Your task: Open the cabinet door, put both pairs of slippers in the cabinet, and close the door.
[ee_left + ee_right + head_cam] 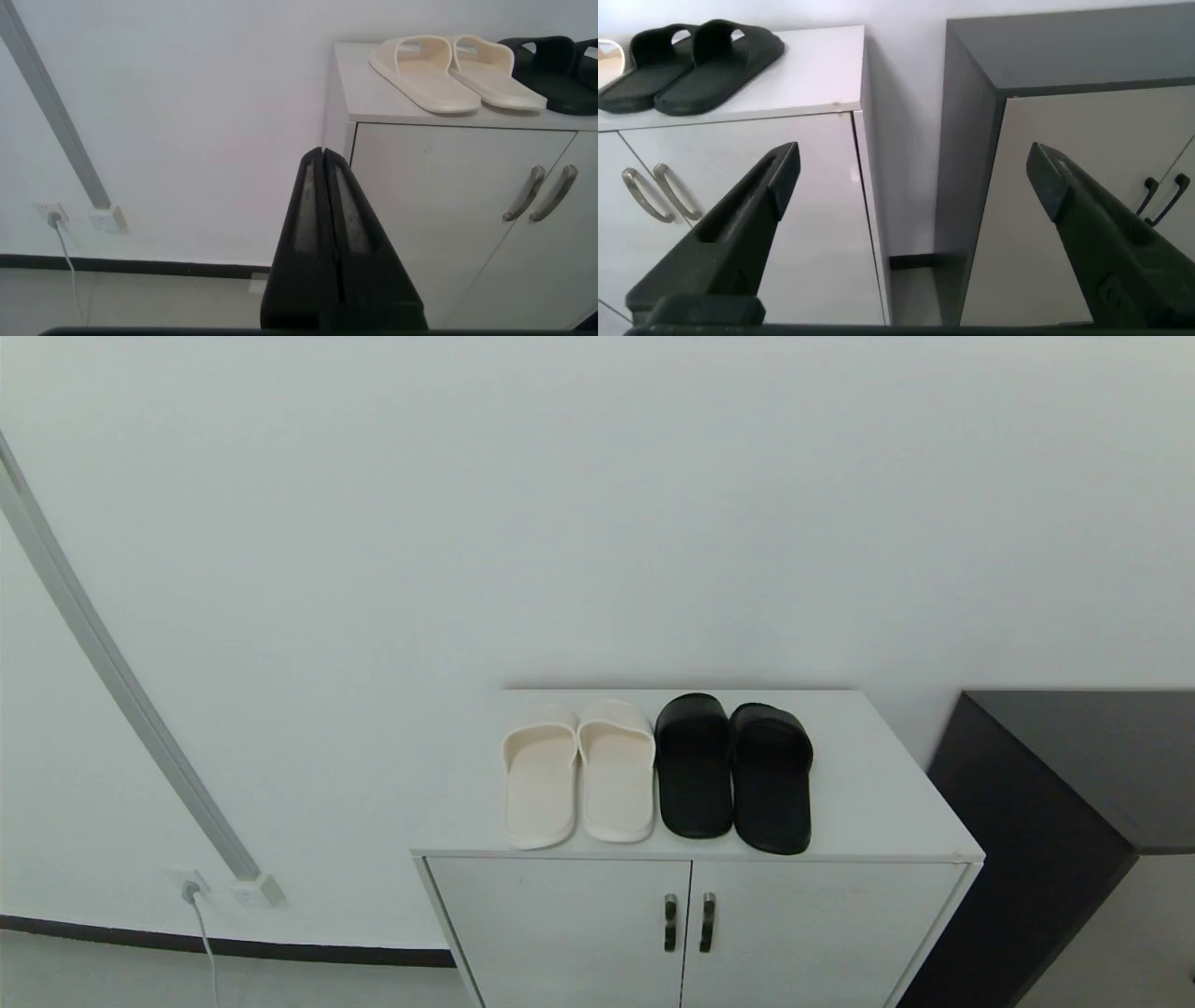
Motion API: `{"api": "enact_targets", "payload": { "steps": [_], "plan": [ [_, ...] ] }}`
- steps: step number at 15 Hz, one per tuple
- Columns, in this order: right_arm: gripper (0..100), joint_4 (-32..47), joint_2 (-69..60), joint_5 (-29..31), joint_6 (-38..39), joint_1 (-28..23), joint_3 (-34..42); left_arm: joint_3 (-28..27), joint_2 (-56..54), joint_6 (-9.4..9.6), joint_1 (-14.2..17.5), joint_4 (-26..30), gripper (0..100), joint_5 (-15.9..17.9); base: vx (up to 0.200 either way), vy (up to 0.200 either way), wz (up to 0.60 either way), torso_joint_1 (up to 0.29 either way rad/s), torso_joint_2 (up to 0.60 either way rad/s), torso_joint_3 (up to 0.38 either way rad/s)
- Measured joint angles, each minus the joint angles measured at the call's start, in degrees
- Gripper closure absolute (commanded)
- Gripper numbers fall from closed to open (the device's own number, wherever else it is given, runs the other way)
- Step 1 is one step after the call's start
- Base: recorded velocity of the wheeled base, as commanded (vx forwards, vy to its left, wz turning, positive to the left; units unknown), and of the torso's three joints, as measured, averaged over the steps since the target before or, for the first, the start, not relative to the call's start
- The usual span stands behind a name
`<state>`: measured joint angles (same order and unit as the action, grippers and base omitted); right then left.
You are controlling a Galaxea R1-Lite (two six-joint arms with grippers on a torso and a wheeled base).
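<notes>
Nearest, the left gripper (322,161) has its fingers pressed together, while the right gripper (915,166) is spread wide apart. Beyond them, the white cabinet (560,933) has both doors closed. On its top, the cream slippers (611,784) sit left, just beside the black slippers (695,784) on the right.

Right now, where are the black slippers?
In the head view, the black slippers sit on top of the white cabinet, immediately right of the cream slippers.
</notes>
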<state>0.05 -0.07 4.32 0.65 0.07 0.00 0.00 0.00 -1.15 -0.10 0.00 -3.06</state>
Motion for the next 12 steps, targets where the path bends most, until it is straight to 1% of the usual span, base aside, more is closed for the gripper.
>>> {"api": "enact_targets", "payload": {
  "steps": [3, 5, 7, 9, 12],
  "plan": [
    [0, 0.0, 0.0, -0.95, -0.91, 0.0, -0.02, 0.0, 0.0, 0.02, 0.0, 0.0, 100, 0.0, 0.0, 0.0, 0.0, 0.0, 0.0, 0.0],
    [0, 0.0, 0.21, -3.32, -0.16, 0.06, -0.38, 0.0, 0.0, 0.04, 0.0, 0.0, 100, 0.09, 0.0, 0.0, 0.0, 0.0, 0.0, 0.0],
    [0, 1.28, 2.9, -4.89, 4.02, 0.83, -5.81, 0.0, 0.0, 0.02, 0.0, 0.0, 100, 0.06, 0.0, 0.0, 0.0, 0.0, 0.0, 0.0],
    [0, 2.63, 9.41, -7.0, 3.25, 1.82, -9.42, 0.0, 0.0, 0.04, 0.0, 0.0, 100, 0.09, 0.0, 0.0, 0.0, 0.0, 0.0, 0.0],
    [0, -1.35, 22.61, -11.56, 1.73, 3.54, -12.12, 0.0, 0.0, 0.04, 0.0, 0.0, 100, 0.13, 0.0, 0.0, 0.0, 0.0, 0.0, 0.0]
  ]
}}
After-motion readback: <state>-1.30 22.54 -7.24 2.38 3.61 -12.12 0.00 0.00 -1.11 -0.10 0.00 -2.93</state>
